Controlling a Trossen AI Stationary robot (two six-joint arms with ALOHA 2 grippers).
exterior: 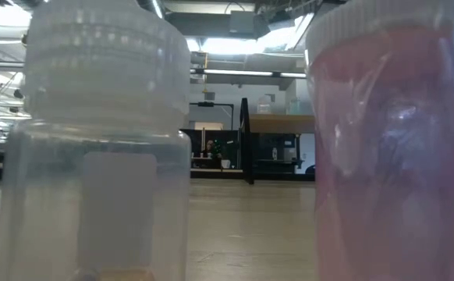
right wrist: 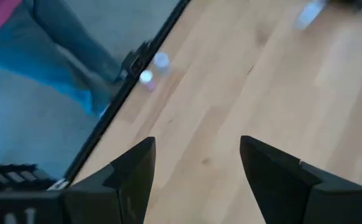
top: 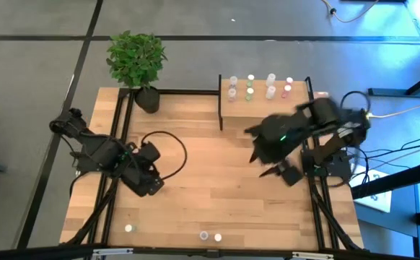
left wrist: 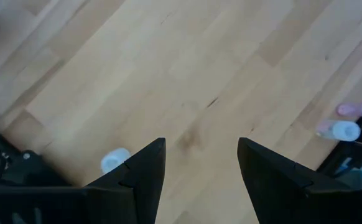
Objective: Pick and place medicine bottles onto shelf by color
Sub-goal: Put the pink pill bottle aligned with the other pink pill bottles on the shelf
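Most medicine bottles point(top: 260, 87) are already ranged on the shelf point(top: 296, 110); three remain at the table's near edge point(top: 210, 236). Both the left gripper point(left wrist: 201, 168) and the right gripper point(right wrist: 196, 163) are seen spread and empty (nothing between the fingers). A reach toward a remaining bottle is judged next, with a descent over it.

A: Lighting? Even and bright overhead; a blue cast along the right edge; soft shadows under the arms.

B: Focus? Low view: two bottles point(exterior: 106, 148) loom close, blurred; ceiling lights glare. Right wrist view: motion-smeared.
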